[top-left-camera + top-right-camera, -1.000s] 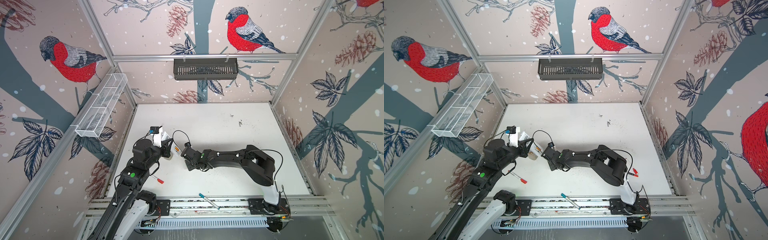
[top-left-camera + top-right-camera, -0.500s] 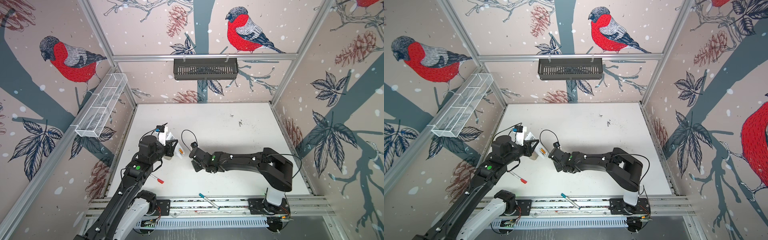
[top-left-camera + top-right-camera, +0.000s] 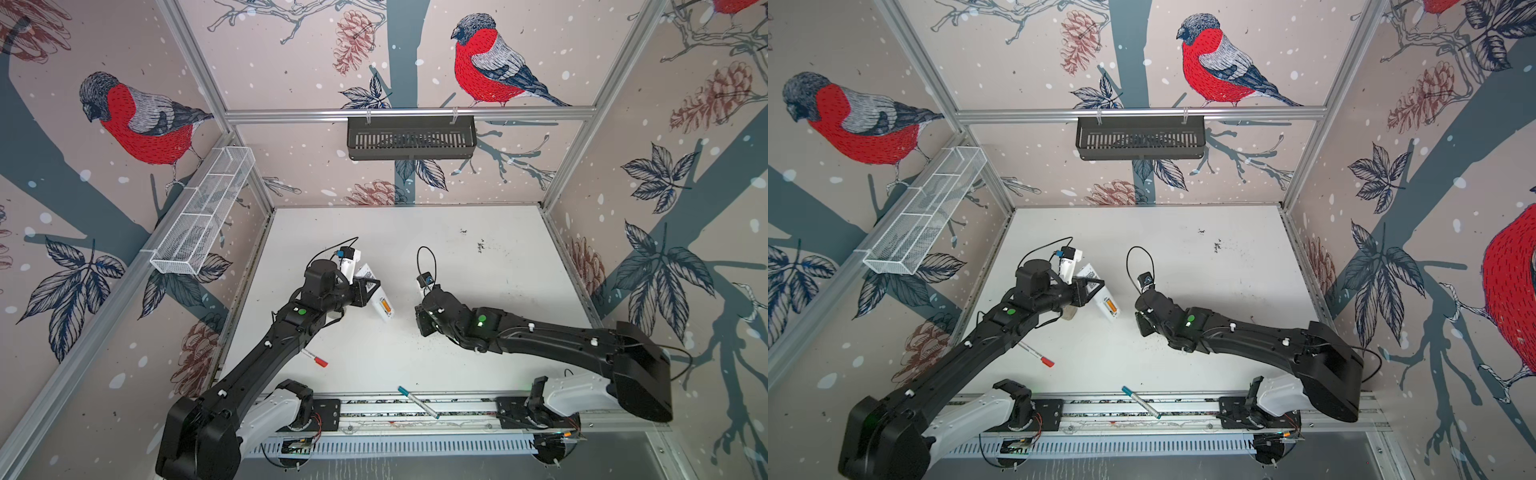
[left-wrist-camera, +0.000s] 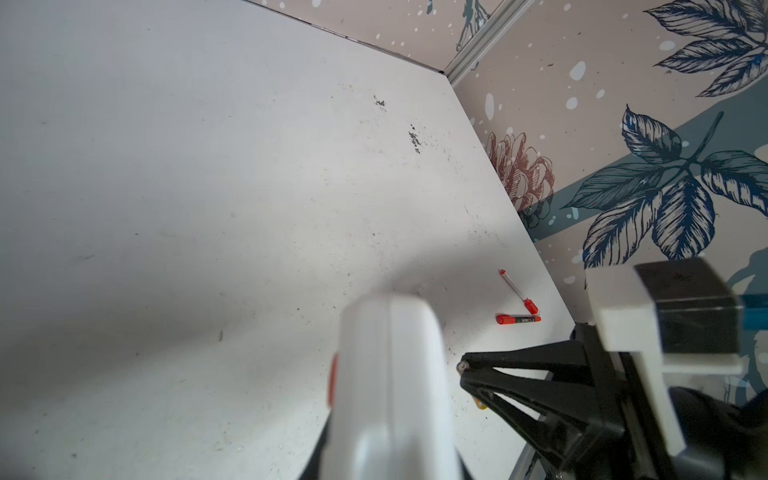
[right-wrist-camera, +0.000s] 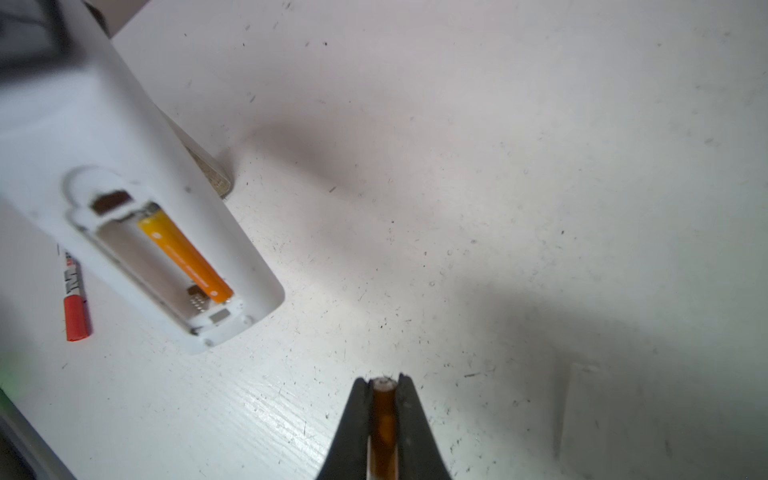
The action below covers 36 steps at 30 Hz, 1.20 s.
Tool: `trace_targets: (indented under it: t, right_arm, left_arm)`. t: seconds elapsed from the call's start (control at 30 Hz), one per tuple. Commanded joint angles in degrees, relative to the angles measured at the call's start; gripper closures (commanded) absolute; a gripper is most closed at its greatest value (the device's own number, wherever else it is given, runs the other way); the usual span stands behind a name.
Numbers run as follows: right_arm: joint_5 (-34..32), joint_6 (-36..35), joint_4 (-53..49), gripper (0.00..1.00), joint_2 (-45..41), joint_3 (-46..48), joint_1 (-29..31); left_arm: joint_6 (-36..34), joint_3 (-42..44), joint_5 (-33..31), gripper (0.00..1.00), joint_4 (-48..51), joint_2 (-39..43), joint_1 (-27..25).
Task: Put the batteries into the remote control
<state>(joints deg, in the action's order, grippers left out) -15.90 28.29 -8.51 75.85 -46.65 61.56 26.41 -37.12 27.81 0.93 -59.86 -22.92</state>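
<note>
My left gripper [image 3: 368, 291] is shut on the white remote control [image 3: 381, 302], holding it tilted above the table in both top views [image 3: 1105, 302]. In the right wrist view the remote control's [image 5: 158, 174] back faces the camera with its compartment open. One orange battery [image 5: 185, 259] lies in the slot nearer the remote's edge, and the slot beside it is bare. My right gripper [image 5: 384, 380] is shut on the second orange battery [image 5: 384, 419], which lies lengthwise between the fingers. It hangs a short way right of the remote [image 3: 424, 322]. In the left wrist view the blurred remote [image 4: 390, 395] hides my fingers.
A red-capped marker [image 3: 316, 358] lies under the left arm and a teal-capped pen [image 3: 417, 402] on the front rail. Two more red-capped markers [image 4: 519, 318] lie near the table's right edge. A pale flat piece [image 5: 214, 176] rests on the table below the remote.
The left gripper has carried the remote to the right. The right gripper has risen and moved to the right with its battery.
</note>
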Motion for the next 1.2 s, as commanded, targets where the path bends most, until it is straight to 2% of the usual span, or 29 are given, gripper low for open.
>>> trace_targets:
  t: [0.0, 0.3, 0.47, 0.67, 0.77, 0.93, 1.17]
  right_arm:
    - [1.82, -2.79, 1.86, 0.88, -5.54, 1.58, -0.73]
    - [10.56, -7.33, 7.76, 0.88, -16.10, 4.72, -1.37]
    - [14.97, -8.89, 11.96, 0.88, -16.50, 5.42, -1.25]
    - [18.73, -12.58, 19.82, 0.88, -16.20, 7.42, 0.59]
    - [19.25, -13.78, 22.66, 0.88, -16.19, 8.48, 1.12]
    - [19.09, -15.24, 27.33, 0.88, -18.03, 11.71, 1.29]
    - [19.74, -16.17, 31.52, 0.88, -21.23, 15.26, 1.37]
  left_arm:
    - [3.91, 0.72, 4.23, 1.00, -10.20, -2.33, -1.57]
    - [11.16, 2.46, 16.91, 1.00, -23.89, -8.58, -2.66]
    - [14.49, 2.60, 22.24, 1.00, -28.22, -9.97, -2.66]
    - [24.54, 5.55, 30.27, 1.00, -41.82, -12.63, -2.64]
    - [29.69, 6.86, 32.80, 1.00, -48.81, -13.75, -2.63]
    - [32.17, 7.54, 34.55, 1.00, -52.00, -13.72, -2.66]
    - [40.76, 9.76, 36.69, 1.00, -64.07, -15.31, -2.66]
